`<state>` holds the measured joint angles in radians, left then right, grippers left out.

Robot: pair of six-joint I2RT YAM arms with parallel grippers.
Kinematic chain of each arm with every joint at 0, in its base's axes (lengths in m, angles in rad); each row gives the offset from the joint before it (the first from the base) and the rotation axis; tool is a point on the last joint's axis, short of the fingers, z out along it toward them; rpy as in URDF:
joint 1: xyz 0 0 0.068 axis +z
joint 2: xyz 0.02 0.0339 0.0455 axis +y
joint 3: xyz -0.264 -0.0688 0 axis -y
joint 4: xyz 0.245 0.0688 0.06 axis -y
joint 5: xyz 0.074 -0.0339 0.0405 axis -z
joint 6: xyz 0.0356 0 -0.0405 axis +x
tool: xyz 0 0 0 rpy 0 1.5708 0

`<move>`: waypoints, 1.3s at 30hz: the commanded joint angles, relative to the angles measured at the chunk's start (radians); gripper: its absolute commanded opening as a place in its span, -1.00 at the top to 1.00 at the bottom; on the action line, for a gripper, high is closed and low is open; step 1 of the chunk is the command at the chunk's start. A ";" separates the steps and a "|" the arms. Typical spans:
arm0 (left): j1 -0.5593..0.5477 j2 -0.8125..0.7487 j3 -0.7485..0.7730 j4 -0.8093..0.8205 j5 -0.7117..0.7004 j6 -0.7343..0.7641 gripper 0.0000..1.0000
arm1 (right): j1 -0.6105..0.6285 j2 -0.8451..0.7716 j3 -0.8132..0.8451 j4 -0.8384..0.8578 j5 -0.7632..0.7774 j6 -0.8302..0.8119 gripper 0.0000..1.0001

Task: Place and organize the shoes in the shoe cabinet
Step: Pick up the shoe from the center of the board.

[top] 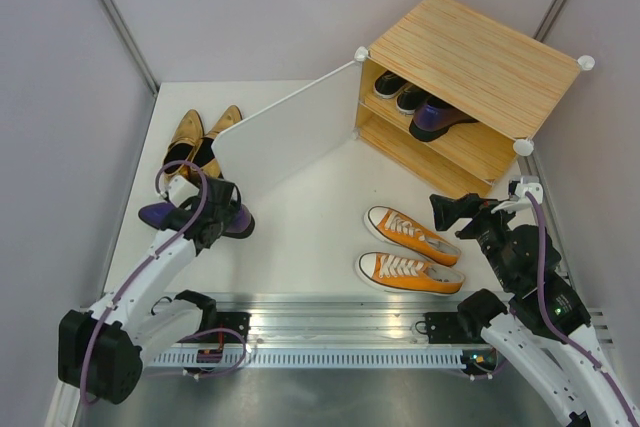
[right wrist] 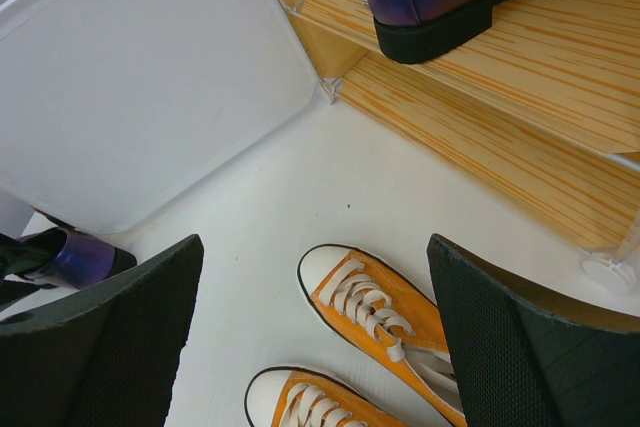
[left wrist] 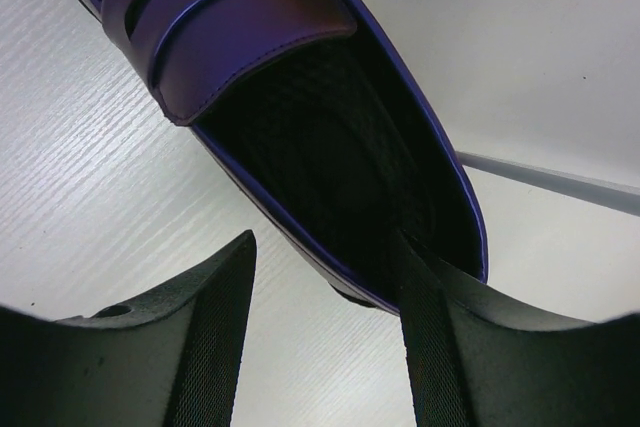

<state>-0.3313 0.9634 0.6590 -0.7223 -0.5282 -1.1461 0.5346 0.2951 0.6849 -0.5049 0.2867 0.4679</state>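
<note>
One glossy purple loafer [top: 160, 215] lies on the white table at the left. My left gripper [top: 222, 213] is open over its heel end. In the left wrist view [left wrist: 322, 247] one finger is inside the loafer [left wrist: 250, 37] and the other is outside its side wall. The second purple loafer [top: 440, 117] and the black sneakers [top: 392, 85] stand on the shelf of the wooden shoe cabinet [top: 480, 57]. Two orange sneakers [top: 410, 253] lie side by side in front of it. My right gripper [top: 452, 210] hangs open and empty above them [right wrist: 315, 247]. Gold pumps [top: 198, 137] lie at the far left.
The cabinet's white panel door [top: 285, 132] stands open, reaching out across the table between the pumps and the cabinet. The cabinet's lower compartment [right wrist: 500, 147] holds nothing that shows. Grey walls close in the table on three sides.
</note>
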 commanded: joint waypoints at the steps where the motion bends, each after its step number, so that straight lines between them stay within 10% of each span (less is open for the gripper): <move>1: 0.017 0.023 0.004 0.069 0.019 -0.006 -0.22 | 0.004 -0.011 -0.005 0.037 -0.001 0.008 -0.92; 11: 0.023 0.026 -0.100 0.151 0.108 -0.047 -0.21 | 0.004 -0.007 -0.007 0.040 -0.003 0.006 -0.92; 29: 0.023 -0.126 -0.252 0.156 0.209 -0.136 0.94 | 0.007 -0.027 -0.012 0.037 -0.017 0.008 -0.92; 39: 0.023 -0.270 -0.234 -0.011 0.140 -0.234 0.96 | 0.008 -0.036 -0.012 0.039 -0.015 0.008 -0.92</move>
<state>-0.2962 0.7425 0.4282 -0.6518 -0.4316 -1.3109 0.5350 0.2718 0.6758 -0.5003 0.2840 0.4679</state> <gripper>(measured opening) 0.043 0.960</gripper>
